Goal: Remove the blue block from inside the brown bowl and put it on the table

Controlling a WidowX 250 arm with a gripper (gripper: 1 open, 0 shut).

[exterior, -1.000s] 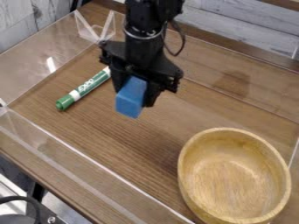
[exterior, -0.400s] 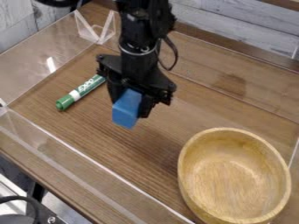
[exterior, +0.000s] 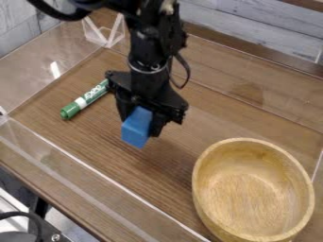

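Gripper (exterior: 143, 121) — jaws pinching blue block (exterior: 138, 128), low over table (exterior: 76, 165); brown bowl (exterior: 252, 190) apart, lower right; green-and-white marker (exterior: 86, 98) beside, left.

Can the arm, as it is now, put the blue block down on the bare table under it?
Probably yes. The jaws hold the blue block low over bare table; the green marker and brown bowl lie off to the sides.

Bright, even light — soft, low-resolution
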